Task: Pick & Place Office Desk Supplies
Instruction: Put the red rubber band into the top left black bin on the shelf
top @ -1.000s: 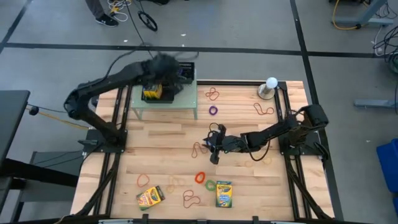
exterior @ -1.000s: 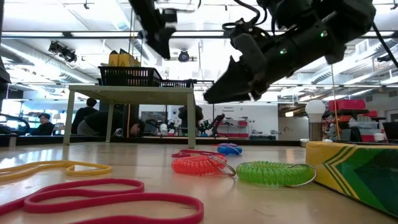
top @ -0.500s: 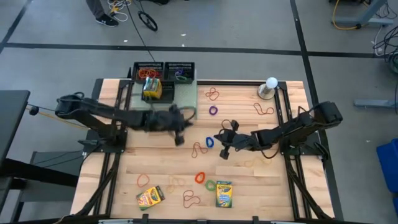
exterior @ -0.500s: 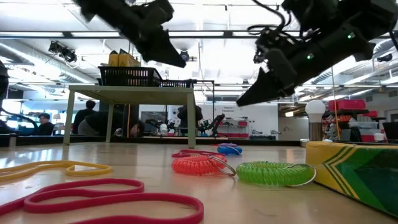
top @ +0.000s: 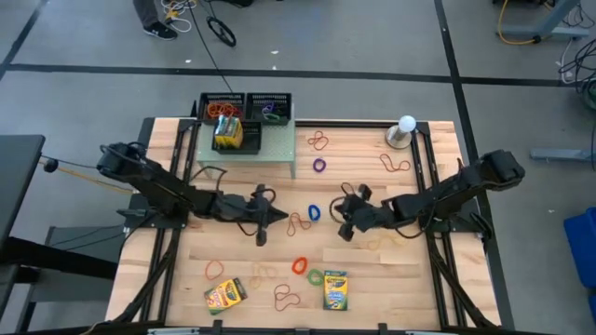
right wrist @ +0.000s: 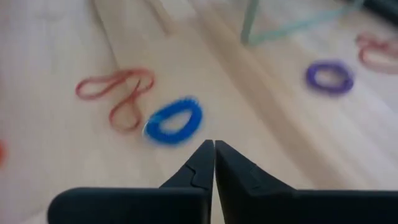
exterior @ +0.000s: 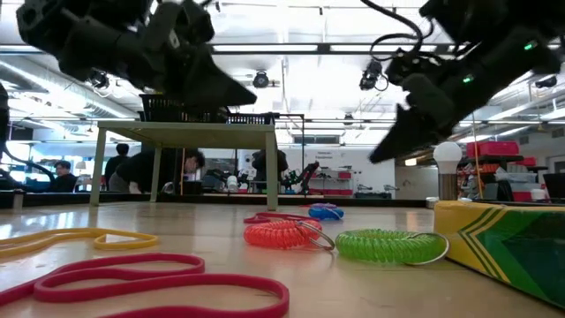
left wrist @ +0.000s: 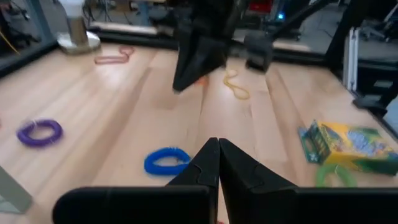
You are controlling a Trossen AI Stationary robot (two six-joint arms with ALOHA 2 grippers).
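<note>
Rubber-band loops lie scattered on the wooden table: a blue coil (top: pixel 313 212), a red band (top: pixel 298 223) and a purple coil (top: pixel 319 165). My left gripper (top: pixel 272 216) is shut and holds nothing, just left of the blue coil (left wrist: pixel 166 160). My right gripper (top: pixel 342 208) is also shut with nothing in it, just right of that coil (right wrist: pixel 174 119). Three black mesh trays (top: pixel 222 105) (top: pixel 270 106) stand on the pale green shelf (top: pixel 276 149), a crayon box in the front one. Two more crayon boxes (top: pixel 224 293) (top: pixel 334 289) lie near the front edge.
A red coil (top: pixel 299 265) and a green coil (top: pixel 315 276) lie near the front, with more bands around them. A white ball on a grey stand (top: pixel 404 128) is at the far right. The two grippers face each other across the table's middle.
My left gripper has swung from above the trays on the shelf down to the table's middle, toward the near edge and the right, tipping from steeply down to nearly level. My right gripper has drawn back a little toward the table's right edge.
</note>
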